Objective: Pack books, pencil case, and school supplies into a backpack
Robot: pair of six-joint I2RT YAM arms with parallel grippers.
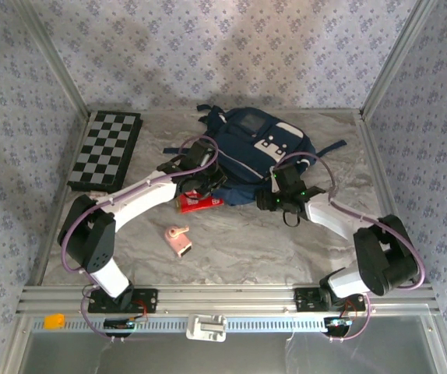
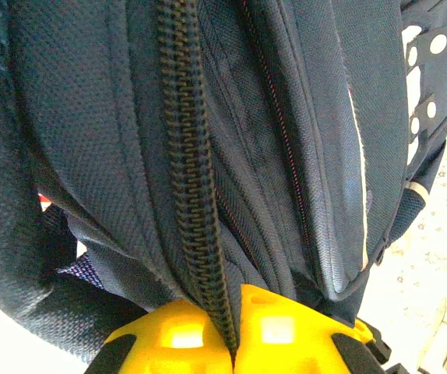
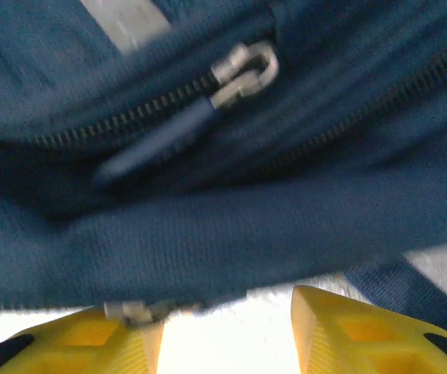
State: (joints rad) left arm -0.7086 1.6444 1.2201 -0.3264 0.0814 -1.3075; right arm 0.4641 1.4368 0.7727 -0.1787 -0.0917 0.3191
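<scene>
The navy backpack (image 1: 255, 144) lies at the back middle of the table. My left gripper (image 1: 202, 184) sits at its front left edge, and in the left wrist view its yellow fingers (image 2: 282, 335) are shut on the backpack's zipper strip (image 2: 200, 202). My right gripper (image 1: 279, 201) is at the front right edge, open, with the fabric fold (image 3: 208, 234) just beyond its fingertips and bare table between them. A zipper pull (image 3: 243, 68) hangs above the fold. The red pencil case (image 1: 198, 203) lies against the backpack's front. The pink school supplies gadget (image 1: 178, 240) lies nearer me. The books are out of view.
A black-and-white checkered board (image 1: 105, 149) lies at the back left. Metal frame posts and patterned walls close in the table on three sides. An aluminium rail (image 1: 231, 298) runs along the near edge by the arm bases.
</scene>
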